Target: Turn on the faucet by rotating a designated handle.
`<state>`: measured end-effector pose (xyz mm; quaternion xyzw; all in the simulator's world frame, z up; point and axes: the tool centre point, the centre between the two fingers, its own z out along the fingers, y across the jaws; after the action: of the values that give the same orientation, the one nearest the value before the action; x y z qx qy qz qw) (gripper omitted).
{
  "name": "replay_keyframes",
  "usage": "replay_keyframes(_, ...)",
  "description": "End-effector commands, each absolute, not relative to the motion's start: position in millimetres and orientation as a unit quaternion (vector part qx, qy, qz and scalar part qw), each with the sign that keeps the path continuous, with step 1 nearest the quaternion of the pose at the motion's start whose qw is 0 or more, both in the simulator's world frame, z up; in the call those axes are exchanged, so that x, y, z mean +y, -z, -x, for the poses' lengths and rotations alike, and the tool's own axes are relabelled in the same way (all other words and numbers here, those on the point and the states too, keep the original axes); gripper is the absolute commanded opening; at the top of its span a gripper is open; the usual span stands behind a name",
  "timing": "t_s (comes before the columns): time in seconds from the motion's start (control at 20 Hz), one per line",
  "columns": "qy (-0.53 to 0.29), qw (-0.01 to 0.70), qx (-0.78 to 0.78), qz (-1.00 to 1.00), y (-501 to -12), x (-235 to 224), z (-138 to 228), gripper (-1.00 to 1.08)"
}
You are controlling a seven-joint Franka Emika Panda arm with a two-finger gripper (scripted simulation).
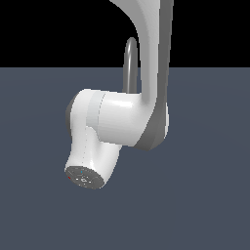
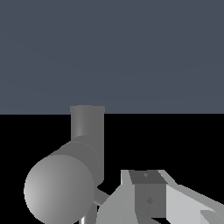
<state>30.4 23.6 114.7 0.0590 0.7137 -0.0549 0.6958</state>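
In the exterior view only the top of the faucet's (image 1: 131, 61) dark grey arched spout shows, behind my white arm (image 1: 122, 122). The base, the handle and the gripper are hidden by the arm. In the wrist view the faucet (image 2: 61, 188) is very close: a thick grey cylinder with a rounded end, and a second cylinder (image 2: 87, 127) rising behind it. A thin grey rod, the handle (image 2: 101, 197), sticks out from it towards my gripper (image 2: 148, 197). One grey finger (image 2: 146, 177) lies right beside the rod's end. I cannot tell whether they touch, or how the jaws stand.
A flat blue-grey floor (image 1: 205, 205) surrounds the faucet, with black background above it. My arm's bulky wrist links (image 1: 88, 171) hang in front of the faucet in the exterior view.
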Motion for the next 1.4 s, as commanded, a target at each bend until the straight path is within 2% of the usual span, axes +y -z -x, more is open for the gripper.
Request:
replay_keyframes(0.0, 0.057, 0.704, 0.706, -0.061, -136.7, 17.8, -30.1, -1.0)
replay_keyframes(0.2, 0.057, 0.705, 0.705, -0.061, -148.7, 14.5, -29.7, -1.0)
replay_keyframes(0.25, 0.057, 0.693, 0.717, -0.06, -126.4, 14.7, -28.8, -1.0)
replay_keyframes(0.85, 0.056, 0.704, 0.705, -0.061, -164.8, -27.0, -22.7, -1.0)
replay_keyframes(0.9, 0.056, 0.704, 0.705, -0.061, -164.8, -27.0, -22.7, -1.0)
replay_keyframes(0.95, 0.051, 0.692, 0.716, -0.073, -145.7, -5.5, -21.8, -1.0)
replay_keyframes(1.35, 0.054, 0.699, 0.71, -0.066, -145.3, -41.0, -18.3, -1.0)
